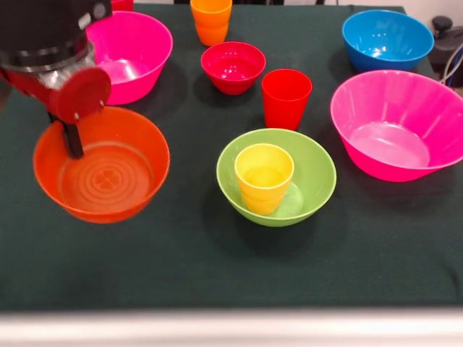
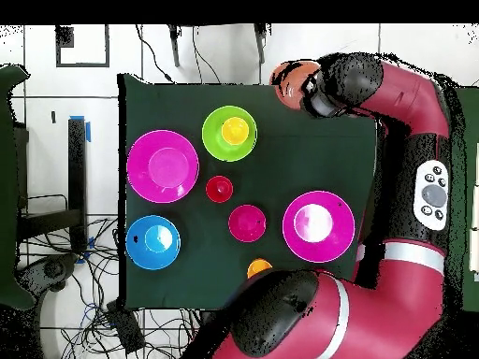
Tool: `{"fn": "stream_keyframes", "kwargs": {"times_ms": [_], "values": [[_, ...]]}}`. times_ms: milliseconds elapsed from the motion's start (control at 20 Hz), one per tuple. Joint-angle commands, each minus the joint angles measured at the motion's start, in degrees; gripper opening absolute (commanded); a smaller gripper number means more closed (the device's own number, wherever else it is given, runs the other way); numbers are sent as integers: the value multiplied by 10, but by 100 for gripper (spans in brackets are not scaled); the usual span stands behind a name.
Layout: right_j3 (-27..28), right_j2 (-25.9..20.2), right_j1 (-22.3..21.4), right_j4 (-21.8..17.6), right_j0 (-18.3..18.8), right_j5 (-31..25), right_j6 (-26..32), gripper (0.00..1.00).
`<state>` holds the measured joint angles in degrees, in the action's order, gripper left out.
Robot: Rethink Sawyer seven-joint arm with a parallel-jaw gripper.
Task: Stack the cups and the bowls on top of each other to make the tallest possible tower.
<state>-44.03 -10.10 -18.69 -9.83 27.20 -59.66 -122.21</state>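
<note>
My gripper (image 1: 72, 144) is shut on the far rim of the small orange bowl (image 1: 108, 181), which has a ringed flat bottom. It holds the bowl upright at the left of the front view, well above the cloth. In the overhead view the orange bowl (image 2: 288, 75) shows at the table's top edge beside the arm's wrist. The lime-green bowl (image 1: 315, 173) sits mid-table with the yellow cup (image 1: 264, 177) upright inside it. They also show in the overhead view as the green bowl (image 2: 213, 140) and the yellow cup (image 2: 234, 130). The held bowl is well to the left of them.
A red cup (image 1: 286, 97) and a crimson bowl (image 1: 233, 66) stand behind the green bowl, with an orange cup (image 1: 211, 20) at the far edge. One hot-pink bowl (image 1: 134, 50) is behind my gripper and another (image 1: 394, 123) is at the right. A blue bowl (image 1: 387, 40) is far right.
</note>
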Motion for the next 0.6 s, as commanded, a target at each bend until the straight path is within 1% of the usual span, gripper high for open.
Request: {"fn": "stream_keyframes", "kwargs": {"times_ms": [50, 200, 250, 350, 500, 600], "values": [[-80, -28, -60, 11, -7, -54, 80, 0], [-100, -37, -67, 18, -7, -40, 86, 0], [-110, -45, -66, 23, -5, -29, 92, 0], [-121, -60, -62, 36, -1, -24, 99, 0], [-132, -66, -63, 49, -8, -17, 82, 0], [-138, -57, -63, 47, -20, -7, 64, 0]]}}
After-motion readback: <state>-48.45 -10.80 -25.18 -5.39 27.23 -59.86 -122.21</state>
